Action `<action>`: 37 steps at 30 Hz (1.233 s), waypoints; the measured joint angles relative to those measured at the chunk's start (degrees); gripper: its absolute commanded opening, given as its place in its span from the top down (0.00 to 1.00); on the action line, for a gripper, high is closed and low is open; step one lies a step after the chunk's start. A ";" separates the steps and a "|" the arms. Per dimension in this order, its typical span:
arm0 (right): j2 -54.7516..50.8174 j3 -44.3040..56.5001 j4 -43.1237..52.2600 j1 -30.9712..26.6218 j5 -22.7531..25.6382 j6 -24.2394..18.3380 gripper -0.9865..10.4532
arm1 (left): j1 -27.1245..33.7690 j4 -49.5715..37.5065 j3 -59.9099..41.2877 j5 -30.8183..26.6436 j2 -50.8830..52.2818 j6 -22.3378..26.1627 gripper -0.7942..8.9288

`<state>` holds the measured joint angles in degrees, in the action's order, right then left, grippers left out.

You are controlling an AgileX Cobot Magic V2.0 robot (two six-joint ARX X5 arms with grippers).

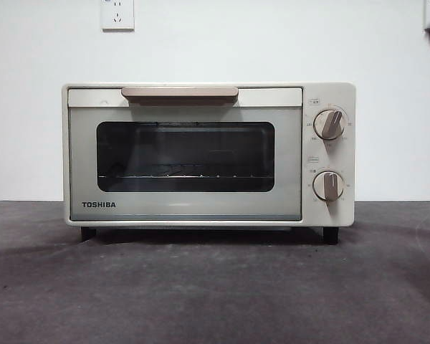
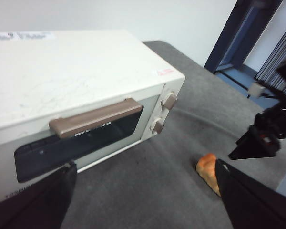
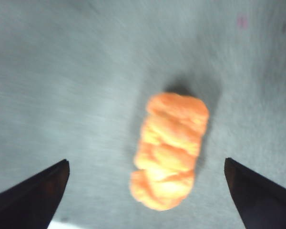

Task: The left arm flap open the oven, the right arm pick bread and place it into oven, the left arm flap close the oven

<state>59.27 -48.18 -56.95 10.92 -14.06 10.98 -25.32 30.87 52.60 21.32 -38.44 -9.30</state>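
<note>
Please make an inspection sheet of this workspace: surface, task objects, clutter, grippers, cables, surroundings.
Surface: dark grey cloth table.
Job's things: oven upright, door shut; bread lying on the cloth beside the oven, untouched.
Clutter: nothing seen.
Grippers: left gripper open, in front of the oven handle; right gripper open above the bread.
Cables: nothing seen.
Surroundings: white wall, wall socket.

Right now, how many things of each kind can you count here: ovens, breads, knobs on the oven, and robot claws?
Toaster oven: 1
Bread loaf: 1
Knobs, upper and lower: 2
Claws, left claw and right claw: 2
Total: 6
</note>
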 measured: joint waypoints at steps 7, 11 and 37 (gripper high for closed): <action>9.16 1.75 2.93 0.39 0.61 0.00 0.46 | 0.00 1.77 0.00 0.00 -0.02 0.44 0.44; 13.81 1.75 5.73 1.64 0.61 0.00 0.46 | 0.00 1.88 0.00 0.00 -0.02 0.42 0.44; 12.31 0.79 0.61 6.36 7.85 0.46 0.86 | 0.02 3.72 0.00 -1.92 -2.67 0.46 0.48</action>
<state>71.57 -47.40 -56.34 17.28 -6.22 11.44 -25.30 34.59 52.60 19.40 -41.10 -8.84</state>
